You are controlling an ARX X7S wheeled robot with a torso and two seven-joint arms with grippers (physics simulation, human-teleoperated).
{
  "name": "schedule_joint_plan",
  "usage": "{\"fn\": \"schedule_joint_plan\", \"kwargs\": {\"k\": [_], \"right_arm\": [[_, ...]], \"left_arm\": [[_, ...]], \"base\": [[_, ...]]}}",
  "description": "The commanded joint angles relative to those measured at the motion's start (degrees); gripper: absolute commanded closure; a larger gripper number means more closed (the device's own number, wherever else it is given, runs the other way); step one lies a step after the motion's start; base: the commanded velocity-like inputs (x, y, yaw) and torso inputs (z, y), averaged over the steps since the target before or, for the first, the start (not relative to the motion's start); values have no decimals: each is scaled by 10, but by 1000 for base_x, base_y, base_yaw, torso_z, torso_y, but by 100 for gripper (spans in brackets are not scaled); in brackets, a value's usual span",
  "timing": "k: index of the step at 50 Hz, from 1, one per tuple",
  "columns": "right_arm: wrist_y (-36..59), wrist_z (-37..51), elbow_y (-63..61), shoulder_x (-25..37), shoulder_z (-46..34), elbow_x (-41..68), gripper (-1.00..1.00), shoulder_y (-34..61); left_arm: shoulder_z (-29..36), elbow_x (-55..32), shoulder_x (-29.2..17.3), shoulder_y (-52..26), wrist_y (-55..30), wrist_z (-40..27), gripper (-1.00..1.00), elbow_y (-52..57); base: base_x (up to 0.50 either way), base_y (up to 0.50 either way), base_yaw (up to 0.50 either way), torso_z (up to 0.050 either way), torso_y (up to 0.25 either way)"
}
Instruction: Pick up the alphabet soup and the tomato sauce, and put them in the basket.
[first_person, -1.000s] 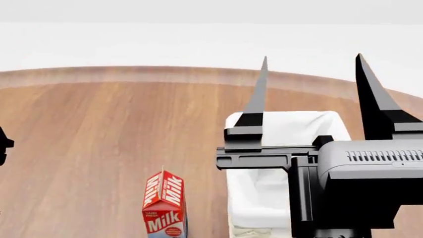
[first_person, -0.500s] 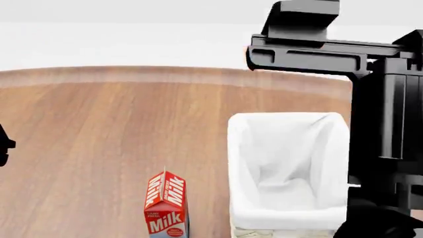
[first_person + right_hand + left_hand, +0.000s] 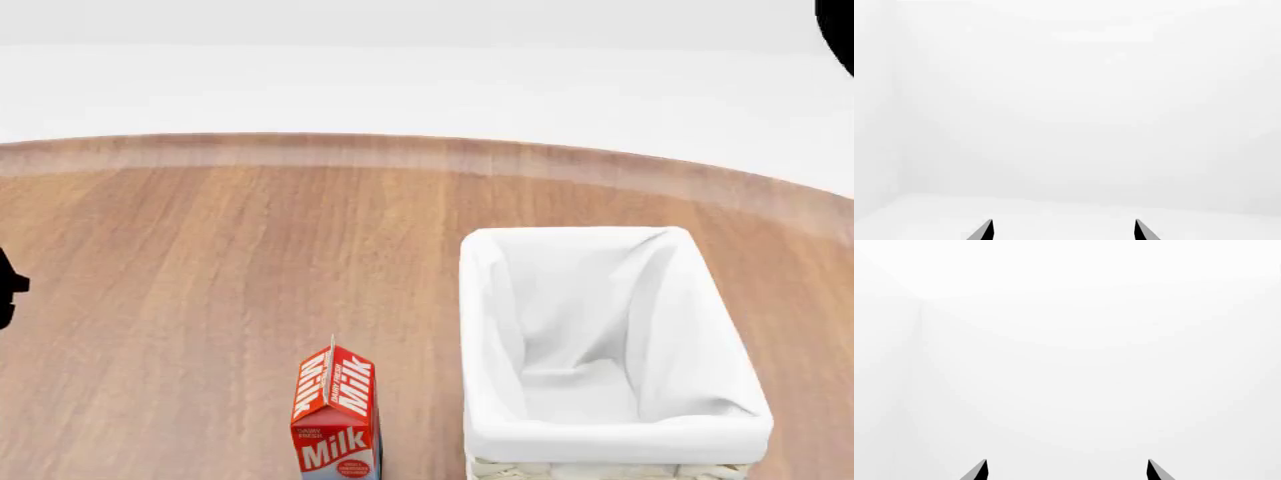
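nearest the head camera, a red and white milk carton (image 3: 334,415) stands upright on the wooden table (image 3: 200,250), just left of the basket (image 3: 607,440). the basket sits at the near right, its whitish weave showing under a white cloth liner, with nothing inside. neither can shows in any view. the left gripper (image 3: 1066,471) and the right gripper (image 3: 1063,231) each show two dark fingertips spread well apart, holding nothing, facing blank white walls.
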Motion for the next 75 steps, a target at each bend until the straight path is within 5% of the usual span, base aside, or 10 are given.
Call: {"fn": "schedule_joint_plan", "kwargs": {"k": [1, 11, 23, 36, 49, 75], "right_arm": [[20, 213, 34, 62, -133, 343, -100, -60], [-39, 205, -107, 178, -226, 406, -100, -181], [-115, 149, -283, 253, -238, 318, -100, -449], [-157, 161, -381, 280, -263, 347, -100, -512], [-174, 106, -445, 304, -278, 262, -100, -644], [-139, 35, -424, 287, -287, 148, -100, -695]], "left_arm": [[5, -1, -4, -1, -7, -4, -100, 7], [21, 4, -3, -13, -11, -8, -100, 4], [22, 2, -6, -10, -8, -9, -100, 3], [25, 3, -7, -5, -1, -11, -100, 0], [27, 2, -9, -2, 1, -15, -100, 1], [22, -5, -15, -1, 3, -21, -100, 0]], "base": [[0, 0, 0, 0, 0], [0, 0, 0, 0, 0], [0, 0, 0, 0, 0], [0, 0, 0, 0, 0], [0, 0, 0, 0, 0], [0, 0, 0, 0, 0]]}}
